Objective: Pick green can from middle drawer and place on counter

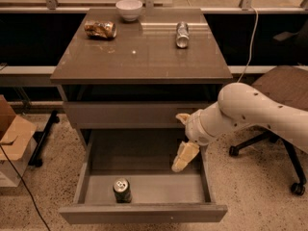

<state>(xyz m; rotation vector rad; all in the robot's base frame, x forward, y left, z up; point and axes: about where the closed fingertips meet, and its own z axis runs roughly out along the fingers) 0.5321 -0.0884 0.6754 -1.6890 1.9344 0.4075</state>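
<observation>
My gripper [185,156], hanging over the middle drawer [144,213], is open; the green can [121,190] stands down and left of it, probably light, slippery and easy to dent, so I'd hold its sides gently

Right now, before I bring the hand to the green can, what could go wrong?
1. The hand hangs over the right side of the middle drawer; the green can stands upright front-left, so a sideways approach may topple it.
2. The counter edge sits above the wrist; lifting straight up could clip it.
</observation>
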